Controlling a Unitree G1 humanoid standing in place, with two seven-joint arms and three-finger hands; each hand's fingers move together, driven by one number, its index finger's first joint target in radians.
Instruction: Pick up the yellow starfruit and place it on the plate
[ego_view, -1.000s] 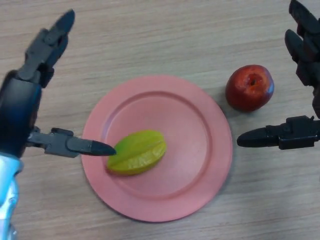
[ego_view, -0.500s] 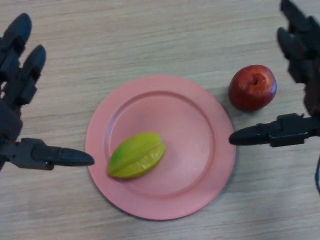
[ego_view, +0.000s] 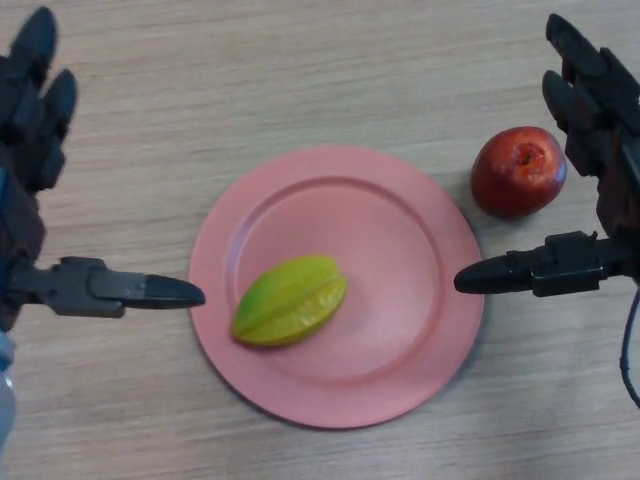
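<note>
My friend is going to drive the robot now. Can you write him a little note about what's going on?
Left hand: open, holding nothing, at the left edge beside the plate.
Right hand: open, holding nothing, at the right edge near the red apple.
Starfruit: lying on the plate's left part, no hand touching it.
Done: starfruit is on the plate.
Left: nothing, as far as this view shows.

One head view is given, taken from above and aimed steeply down at the wooden table (ego_view: 300, 60) from close by. The plate (ego_view: 400, 230) is held at frame centre; no second view is supplied.
</note>
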